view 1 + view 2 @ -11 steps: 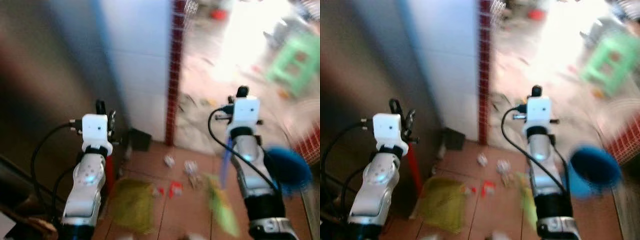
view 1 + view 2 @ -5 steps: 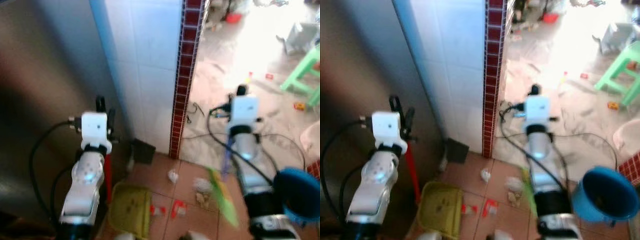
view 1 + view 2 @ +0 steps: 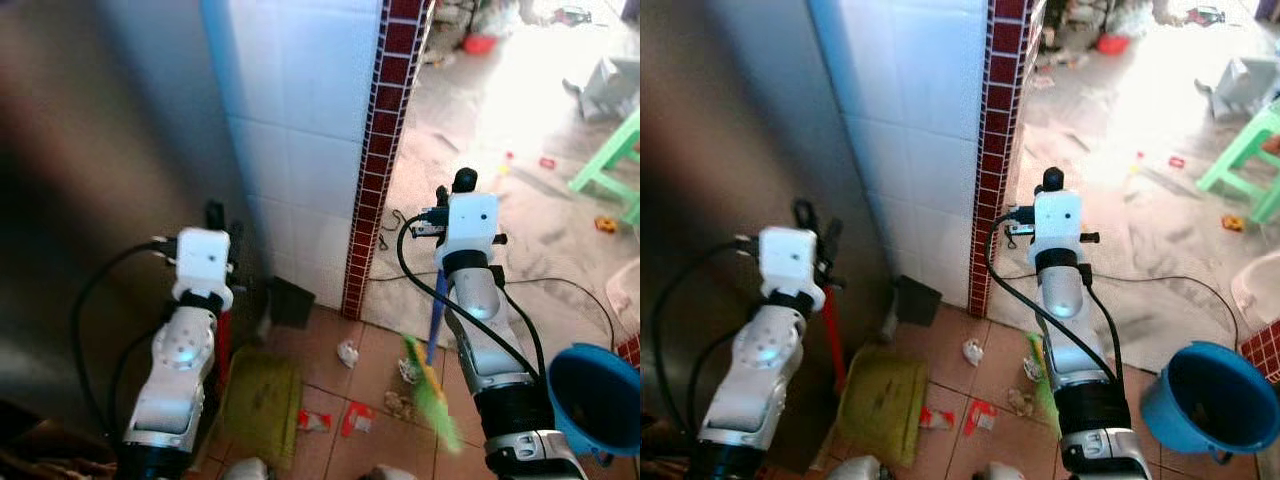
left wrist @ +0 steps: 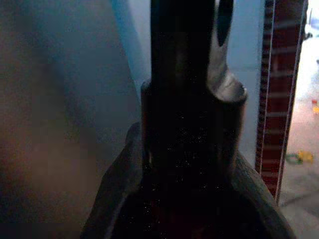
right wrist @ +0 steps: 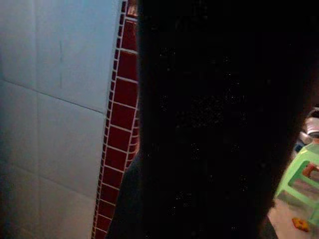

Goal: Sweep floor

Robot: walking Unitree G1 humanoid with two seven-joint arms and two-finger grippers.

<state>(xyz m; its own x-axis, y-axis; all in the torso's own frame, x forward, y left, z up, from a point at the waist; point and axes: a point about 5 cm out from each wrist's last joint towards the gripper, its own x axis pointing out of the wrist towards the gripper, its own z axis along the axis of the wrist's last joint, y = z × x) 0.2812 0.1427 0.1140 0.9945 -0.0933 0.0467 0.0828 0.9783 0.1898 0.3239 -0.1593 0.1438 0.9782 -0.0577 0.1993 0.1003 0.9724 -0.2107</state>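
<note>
Right hand (image 3: 462, 182) has swung the green broom (image 3: 430, 385) nearer the scraps (image 3: 347, 352).

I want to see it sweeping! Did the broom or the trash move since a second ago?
Mostly the camera turned and the picture got sharper. The broom, under the right gripper, seems to have edged slightly left, toward the white scrap. The dustpan, under the left gripper, has shifted a little forward, and the red wrappers lie as before. Nothing was picked up or dropped.
</note>
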